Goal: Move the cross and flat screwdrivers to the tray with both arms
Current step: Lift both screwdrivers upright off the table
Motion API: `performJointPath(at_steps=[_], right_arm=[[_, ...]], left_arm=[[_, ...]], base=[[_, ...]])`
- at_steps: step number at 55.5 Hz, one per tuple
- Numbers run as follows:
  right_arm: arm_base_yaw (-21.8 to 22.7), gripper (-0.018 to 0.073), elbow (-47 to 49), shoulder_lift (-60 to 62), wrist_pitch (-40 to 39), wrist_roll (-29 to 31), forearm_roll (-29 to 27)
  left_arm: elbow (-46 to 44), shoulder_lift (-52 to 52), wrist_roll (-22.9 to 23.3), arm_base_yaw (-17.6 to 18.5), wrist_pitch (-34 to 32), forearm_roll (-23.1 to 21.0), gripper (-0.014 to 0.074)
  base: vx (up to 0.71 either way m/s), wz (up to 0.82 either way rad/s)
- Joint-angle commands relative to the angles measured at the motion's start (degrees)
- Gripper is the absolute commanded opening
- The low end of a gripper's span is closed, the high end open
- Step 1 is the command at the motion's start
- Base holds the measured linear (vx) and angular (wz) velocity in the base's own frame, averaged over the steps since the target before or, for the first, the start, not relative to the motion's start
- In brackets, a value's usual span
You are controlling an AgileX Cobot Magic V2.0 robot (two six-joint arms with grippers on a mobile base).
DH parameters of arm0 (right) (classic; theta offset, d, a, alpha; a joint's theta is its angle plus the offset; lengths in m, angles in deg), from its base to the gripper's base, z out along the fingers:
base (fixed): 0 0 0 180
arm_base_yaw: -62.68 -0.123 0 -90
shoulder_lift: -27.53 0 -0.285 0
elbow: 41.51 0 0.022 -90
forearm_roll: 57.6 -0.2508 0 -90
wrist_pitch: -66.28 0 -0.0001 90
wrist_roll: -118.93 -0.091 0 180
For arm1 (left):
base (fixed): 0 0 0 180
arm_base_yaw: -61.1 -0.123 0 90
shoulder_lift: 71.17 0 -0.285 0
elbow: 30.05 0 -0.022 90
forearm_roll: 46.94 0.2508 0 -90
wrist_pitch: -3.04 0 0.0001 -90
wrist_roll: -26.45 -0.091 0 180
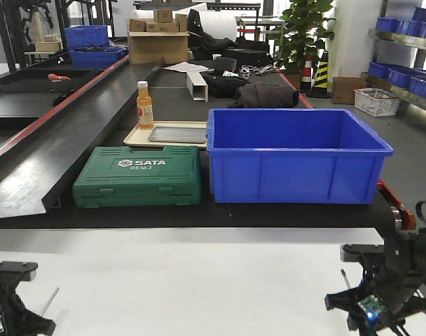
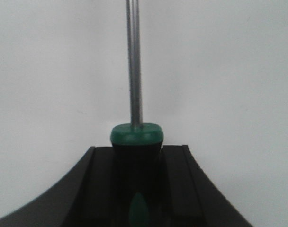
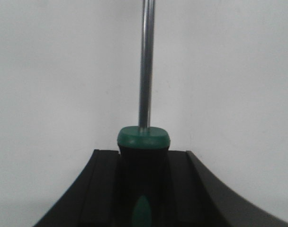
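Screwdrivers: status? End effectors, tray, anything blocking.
Left end effector shut on screwdriver; right end effector shut on second screwdriver. Tray empty, behind green toolcase, beside blue crate.

You can't tell cross from flat. The left screwdriver [image 2: 134, 85] and right screwdriver [image 3: 146, 71] both lose their tips past the top edge and their handles below. The left shaft blurs double. In front, the crate [image 1: 290, 150] hides the tray's [image 1: 172, 134] right end.
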Motion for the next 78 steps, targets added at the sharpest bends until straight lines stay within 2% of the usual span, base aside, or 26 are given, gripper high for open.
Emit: performJointPath(at_steps=[1, 11, 16, 24, 32, 38, 43, 54, 64, 70, 78], right_arm=[[-0.12, -0.0011, 1.25, 8.5, -4.23, 2.04, -1.83], [-0.8, -0.0008, 0.47, 16.97, -7.82, 5.79, -2.8], [-2.48, -0.0008, -1.93, 21.65, -10.98, 7.74, -3.83], [-7.34, -0.0008, -6.24, 29.42, -16.76, 8.32, -3.96], [-13.06, -0.0008, -7.59, 35.46, -18.11, 8.27, -3.91], [-15.4, -0.0008, -7.95, 40.34, -16.93, 5.97, -3.91], [-15.42, -0.0008, -11.24, 45.2, -19.99, 3.33, -3.53], [-15.42, -0.0008, -21.92, 54.49, -25.06, 3.37, -1.78], [-15.42, -0.0008, -25.58, 58.34, -27.23, 3.37, -1.78], [-15.42, -0.0008, -25.58, 58.77, -26.89, 3.37, -1.78], [-15.42, -0.0008, -25.58, 58.77, -26.81, 3.37, -1.78]], left_arm=[[-1.37, -8.39, 0.43, 0.25, -4.24, -1.25, 0.0], [-1.32, -18.38, -0.02, 0.66, -6.17, -1.91, 0.0], [-1.32, -23.29, -0.17, 1.7, -7.35, -4.37, 0.0], [-1.32, -30.82, -2.88, 5.88, -10.99, -8.97, 0.0], [-1.32, -36.18, -3.4, 10.49, -12.8, -10.38, 0.0], [0.21, -39.91, -2.34, 11.85, -14.66, -10.38, 0.0], [3.77, -44.63, -2.41, 12.14, -17.97, -10.38, 0.0], [13.06, -53.49, -2.46, 12.14, -19.87, -10.26, 0.0], [19.19, -59.76, -2.35, 12.14, -25.11, -10.68, 0.0], [20.66, -61.39, -2.41, 12.09, -24.65, -10.68, 0.0], [20.66, -61.53, -2.41, 12.09, -20.0, -10.68, 0.0]], base=[[0.0, 0.0], [0.0, 0.0], [0.0, 0.0], [0.0, 0.0], [0.0, 0.0], [0.0, 0.0], [0.0, 0.0], [0.0, 0.0], [0.0, 0.0], [0.0, 0.0], [0.0, 0.0]])
